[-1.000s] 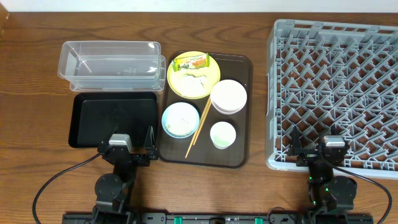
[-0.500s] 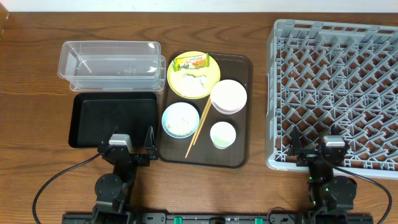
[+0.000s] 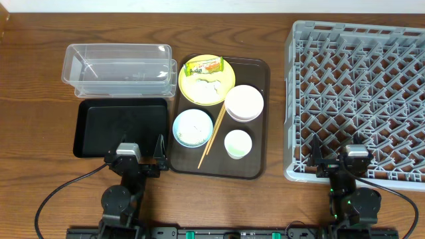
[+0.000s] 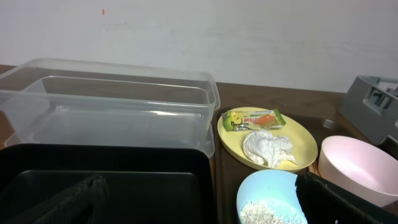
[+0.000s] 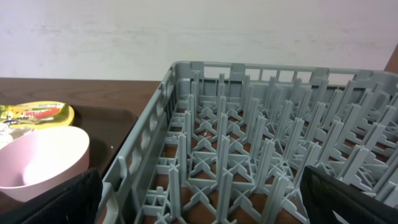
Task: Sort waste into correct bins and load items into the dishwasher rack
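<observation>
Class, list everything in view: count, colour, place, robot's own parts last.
Clear container: 1, transparent, far left.
Black tray: 1, black, near left.
Serving tray: 1, dark brown, centre.
Plate: 1, yellow, serving tray's far end.
Wrapper: 1, yellow-green, on plate.
Crumpled scrap: 1, white, on plate.
Blue bowl: 1, light blue, on serving tray.
Rice-like scraps: some, white, in blue bowl.
Pink bowl: 1, light pink, on serving tray.
Cup: 1, white, serving tray's near end.
Chopsticks: pair, wooden, between bowls.
Rack: 1, grey, right.
Left hand, right hand: 2, black, open, near edge.

Lab-style robot workstation with kitchenware, plain wooden table [image 3: 33,99], bare white wall [image 4: 249,31], grey dishwasher rack [image 3: 290,99], brown serving tray [image 3: 255,159].
</observation>
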Available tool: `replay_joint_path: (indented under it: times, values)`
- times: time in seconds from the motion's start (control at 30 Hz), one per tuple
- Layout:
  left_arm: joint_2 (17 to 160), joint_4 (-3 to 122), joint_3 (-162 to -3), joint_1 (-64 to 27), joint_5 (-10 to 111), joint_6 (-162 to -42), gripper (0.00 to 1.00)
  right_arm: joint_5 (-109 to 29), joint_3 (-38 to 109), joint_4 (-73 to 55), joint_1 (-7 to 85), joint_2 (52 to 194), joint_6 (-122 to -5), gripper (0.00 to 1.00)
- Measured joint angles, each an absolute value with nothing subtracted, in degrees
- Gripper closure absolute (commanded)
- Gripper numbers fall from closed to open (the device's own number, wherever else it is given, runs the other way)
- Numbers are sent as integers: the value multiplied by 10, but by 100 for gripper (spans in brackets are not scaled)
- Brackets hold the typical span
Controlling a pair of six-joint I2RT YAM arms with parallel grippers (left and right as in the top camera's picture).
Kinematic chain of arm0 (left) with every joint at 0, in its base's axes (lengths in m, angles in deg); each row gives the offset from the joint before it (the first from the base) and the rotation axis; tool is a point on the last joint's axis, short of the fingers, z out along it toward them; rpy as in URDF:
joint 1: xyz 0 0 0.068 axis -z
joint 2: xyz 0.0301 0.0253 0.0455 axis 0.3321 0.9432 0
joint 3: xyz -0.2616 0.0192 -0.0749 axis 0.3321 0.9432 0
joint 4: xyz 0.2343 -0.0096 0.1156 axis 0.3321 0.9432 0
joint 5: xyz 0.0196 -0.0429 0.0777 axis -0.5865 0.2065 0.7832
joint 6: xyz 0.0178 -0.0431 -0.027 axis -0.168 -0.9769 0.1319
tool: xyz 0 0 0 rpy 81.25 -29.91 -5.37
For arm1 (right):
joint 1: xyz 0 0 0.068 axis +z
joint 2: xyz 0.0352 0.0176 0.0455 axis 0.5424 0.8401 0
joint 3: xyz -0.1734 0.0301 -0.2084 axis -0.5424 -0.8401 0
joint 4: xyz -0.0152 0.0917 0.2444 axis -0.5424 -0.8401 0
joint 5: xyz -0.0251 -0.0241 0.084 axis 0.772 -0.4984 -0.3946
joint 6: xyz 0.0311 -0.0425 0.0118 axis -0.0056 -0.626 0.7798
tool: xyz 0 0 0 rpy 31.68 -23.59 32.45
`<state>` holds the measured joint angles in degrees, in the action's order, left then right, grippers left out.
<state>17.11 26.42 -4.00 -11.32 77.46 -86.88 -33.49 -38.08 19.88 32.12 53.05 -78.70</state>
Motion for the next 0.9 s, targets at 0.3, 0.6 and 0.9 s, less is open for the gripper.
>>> replay_joint_path:
  times: [0.3,0.6,0.9]
  values:
    - [171,264,-40,-113,775,-869,1,-335,-381,199,321,530,-787,1]
    - [171,264,-40,-113,775,-869,1,-335,-381,199,321,530,-787,1]
    - [208,318,-67,-113,777,-870,1,-334,-376,187,321,532,-782,1]
